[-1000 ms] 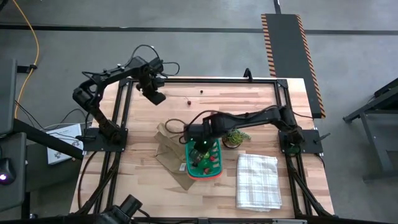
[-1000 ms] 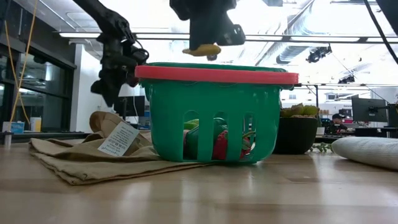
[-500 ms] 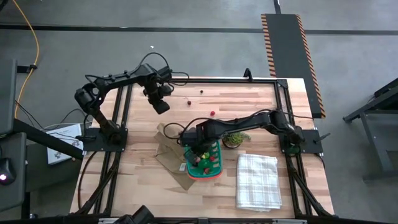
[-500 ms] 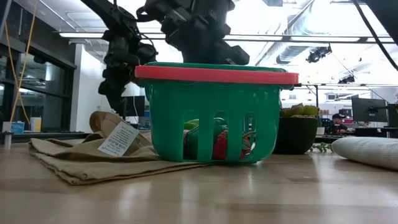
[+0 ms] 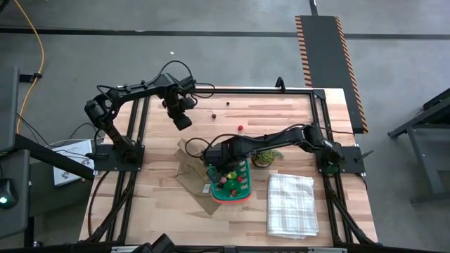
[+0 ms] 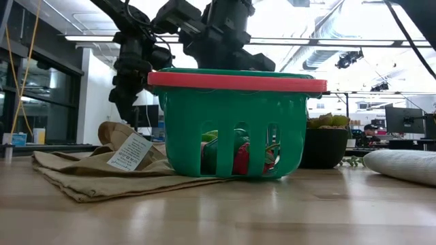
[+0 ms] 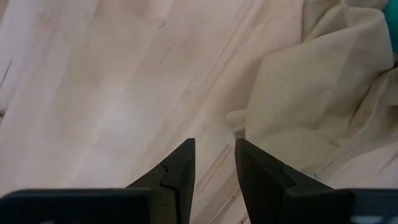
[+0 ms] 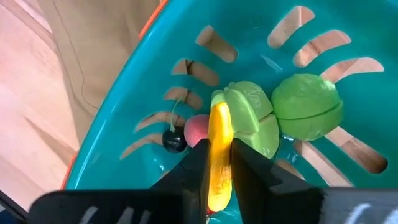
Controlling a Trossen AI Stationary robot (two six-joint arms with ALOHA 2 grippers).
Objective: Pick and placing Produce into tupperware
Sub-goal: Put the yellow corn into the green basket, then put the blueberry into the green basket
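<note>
A teal tupperware point(image 5: 242, 195) with an orange rim stands upright mid-table, holding green pieces point(image 8: 305, 107), a pink ball point(image 8: 196, 129), a dark berry point(image 8: 175, 140) and a yellow piece point(image 8: 219, 155).

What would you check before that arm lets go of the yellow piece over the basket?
1. Yellow piece clamped in the right gripper: ok.
2. Gripper inside the rim of the teal basket, not over the table: ok.
3. Room below for the piece: ok, slotted base shows beside the green pieces, a dark berry and a pink ball.
4. Basket upright on the table in the low view: ok.
5. Left gripper out of the way, open and empty above the wood near the brown bag: ok.
6. Height of the piece above the base: cannot tell.
</note>
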